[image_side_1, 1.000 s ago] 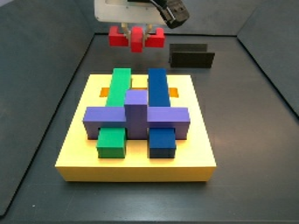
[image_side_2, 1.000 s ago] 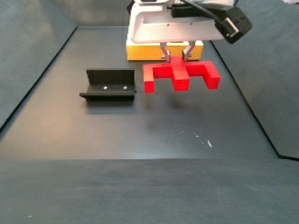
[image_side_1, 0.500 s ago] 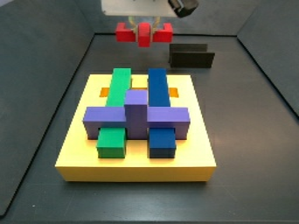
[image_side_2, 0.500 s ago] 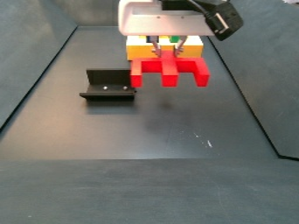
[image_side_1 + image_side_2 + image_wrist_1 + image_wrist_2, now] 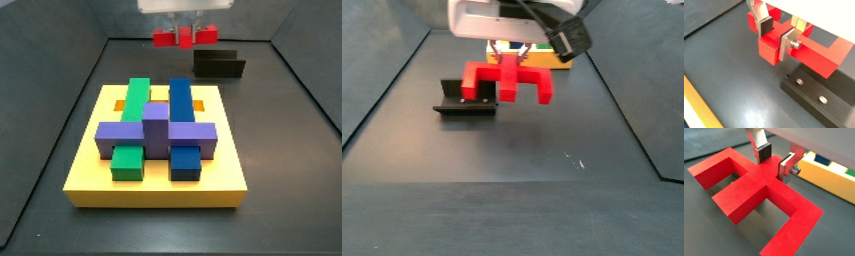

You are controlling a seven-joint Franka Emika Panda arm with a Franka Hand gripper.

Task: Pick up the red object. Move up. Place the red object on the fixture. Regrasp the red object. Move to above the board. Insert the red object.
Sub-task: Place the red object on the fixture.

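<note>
My gripper (image 5: 777, 36) is shut on the red object (image 5: 804, 49), its silver fingers clamping the central stem in both wrist views (image 5: 774, 165). The red object (image 5: 508, 82) hangs in the air, partly over the black fixture (image 5: 466, 96) in a side view, and sits above and left of the fixture (image 5: 219, 65) beyond the board in a side view, where the red object (image 5: 183, 37) is high at the back. The fixture (image 5: 817, 97) lies just below the piece in a wrist view. The yellow board (image 5: 156, 165) carries green, blue and purple blocks.
Dark side walls (image 5: 305, 90) bound the floor. The board's yellow edge (image 5: 831, 178) shows close behind the red object in a wrist view. The purple block lies across a green bar (image 5: 134, 100) and a blue bar (image 5: 181, 100) on the board.
The gripper has carried the red object up and sideways toward the fixture; it now hangs partly over the fixture instead of beside it. The grip is unchanged.
</note>
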